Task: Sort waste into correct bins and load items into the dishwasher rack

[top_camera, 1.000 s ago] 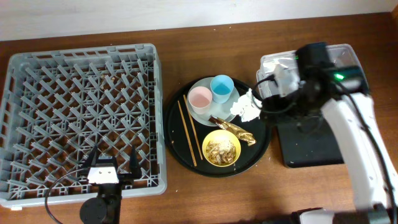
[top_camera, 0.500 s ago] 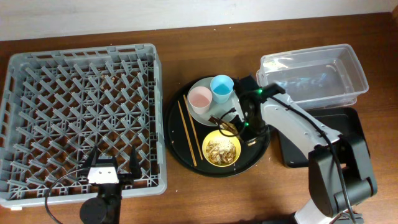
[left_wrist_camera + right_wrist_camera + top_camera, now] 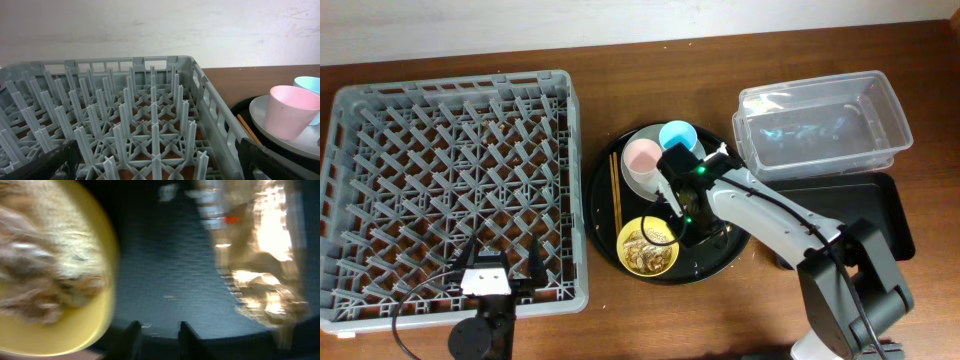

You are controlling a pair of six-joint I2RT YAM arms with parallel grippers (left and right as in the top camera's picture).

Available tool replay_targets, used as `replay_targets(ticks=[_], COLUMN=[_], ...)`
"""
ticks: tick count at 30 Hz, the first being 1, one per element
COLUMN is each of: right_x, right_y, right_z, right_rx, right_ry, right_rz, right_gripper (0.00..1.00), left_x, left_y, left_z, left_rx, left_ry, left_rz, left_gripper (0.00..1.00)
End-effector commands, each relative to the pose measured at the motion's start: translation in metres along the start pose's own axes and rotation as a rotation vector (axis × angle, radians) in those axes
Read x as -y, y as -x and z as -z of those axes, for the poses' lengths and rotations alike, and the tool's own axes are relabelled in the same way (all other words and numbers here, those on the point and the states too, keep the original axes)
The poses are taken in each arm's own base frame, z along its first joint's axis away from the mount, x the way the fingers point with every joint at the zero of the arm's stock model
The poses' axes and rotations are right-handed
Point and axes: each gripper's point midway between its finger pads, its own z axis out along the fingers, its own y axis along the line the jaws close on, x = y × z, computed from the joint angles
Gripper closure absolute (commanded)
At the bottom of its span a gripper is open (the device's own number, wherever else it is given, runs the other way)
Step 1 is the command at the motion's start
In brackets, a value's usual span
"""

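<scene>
The grey dishwasher rack fills the left. My left gripper hangs open and empty over its near edge. A pale plate carries the pink cup and the blue cup. The chopsticks lie beside the plate. The yellow bowl holds beige scraps. My right gripper is low over the round tray, its fingers a little apart and empty. It sits between the bowl and the brown-gold wrapper. The napkin is partly in view.
The round black tray holds the dishes. The clear tub stands at the back right. The shallow black rectangular tray lies in front of the tub, partly under my right arm. The left wrist view shows the pink cup beyond the rack wall.
My right arm swung from the clear tub down and left across the round tray. The yellow bowl shifted left. The napkin now shows only partly on the tray. The left arm has not moved.
</scene>
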Motion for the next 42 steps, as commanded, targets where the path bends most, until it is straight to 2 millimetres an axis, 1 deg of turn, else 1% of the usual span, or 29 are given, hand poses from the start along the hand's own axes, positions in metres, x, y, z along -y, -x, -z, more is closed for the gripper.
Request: replay_targets(ticks=[1, 3, 6, 8, 9, 10, 13, 16, 19, 20, 23, 25, 27, 28, 30, 32, 36, 37, 38, 39, 42], right_x=[0.038, 0.041, 0.041, 0.051, 0.054, 0.057, 0.068, 0.075, 0.079, 0.083, 0.087, 0.099, 0.103, 0.108, 0.109, 0.106, 0.106, 0.103, 0.099, 0.099, 0.098], right_y=[0.004, 0.011, 0.019, 0.03, 0.033, 0.034, 0.04, 0.049, 0.057, 0.061, 0.066, 0.07, 0.071, 0.072, 0.073, 0.077, 0.073, 0.071, 0.071, 0.07, 0.066], right_z=[0.0, 0.0, 0.001, 0.003, 0.005, 0.005, 0.009, 0.014, 0.016, 0.016, 0.012, 0.013, 0.015, 0.016, 0.016, 0.012, -0.012, -0.018, -0.02, -0.02, -0.015], right_rx=[0.021, 0.046, 0.075, 0.12, 0.13, 0.128, 0.138, 0.158, 0.191, 0.213, 0.27, 0.318, 0.344, 0.352, 0.358, 0.364, 0.303, 0.288, 0.284, 0.28, 0.274], right_ry=[-0.177, -0.193, -0.196, -0.238, -0.259, -0.271, -0.339, -0.394, -0.404, -0.385, -0.203, -0.114, -0.064, -0.063, -0.065, -0.045, -0.025, -0.01, 0.013, 0.015, 0.015], right_rz=[-0.03, -0.008, 0.041, 0.039, 0.044, 0.087, 0.151, 0.221, 0.216, 0.196, 0.123, 0.063, 0.061, 0.049, 0.046, 0.05, 0.047, 0.047, 0.051, 0.051, 0.05], right_gripper=[0.41, 0.28, 0.21, 0.15, 0.11, 0.07, 0.01, 0.01, 0.01, 0.01, 0.01, 0.01, 0.01, 0.01, 0.01, 0.01, 0.0, 0.07, 0.18, 0.24, 0.59], left_x=[0.003, 0.003, 0.003, 0.003, 0.003, 0.003, 0.003, 0.003, 0.003, 0.003, 0.003, 0.003, 0.003, 0.003, 0.003, 0.003, 0.003, 0.003, 0.003, 0.003, 0.003], left_y=[-0.001, -0.001, -0.001, -0.001, -0.001, -0.001, -0.001, -0.001, -0.001, -0.001, -0.001, -0.001, -0.001, -0.001, -0.001, -0.001, -0.001, -0.001, -0.001, -0.001, -0.001], left_z=[0.0, 0.0, 0.0, 0.0, 0.0, 0.0, 0.0, 0.0, 0.0, 0.0, 0.0, 0.0, 0.0, 0.0, 0.0, 0.0, 0.0, 0.0, 0.0, 0.0, 0.0], left_rx=[0.002, 0.002, 0.002, 0.001, 0.002, 0.001, 0.001, 0.002, 0.002, 0.002, 0.002, 0.002, 0.002, 0.002, 0.002, 0.002, 0.001, 0.001, 0.002, 0.002, 0.002], left_ry=[-0.016, -0.016, -0.016, -0.016, -0.016, -0.016, -0.016, -0.016, -0.016, -0.016, -0.016, -0.016, -0.015, -0.015, -0.015, -0.015, -0.015, -0.015, -0.015, -0.015, -0.015], left_rz=[-0.016, -0.016, -0.016, -0.016, -0.016, -0.016, -0.016, -0.016, -0.016, -0.016, -0.016, -0.016, -0.016, -0.016, -0.016, -0.016, -0.016, -0.016, -0.016, -0.016, -0.016], left_gripper=[0.01, 0.01, 0.01, 0.01, 0.0, 0.01, 0.01, 0.0, 0.01, 0.01, 0.01, 0.01, 0.01, 0.01, 0.01, 0.01, 0.01, 0.01, 0.01, 0.01, 0.01])
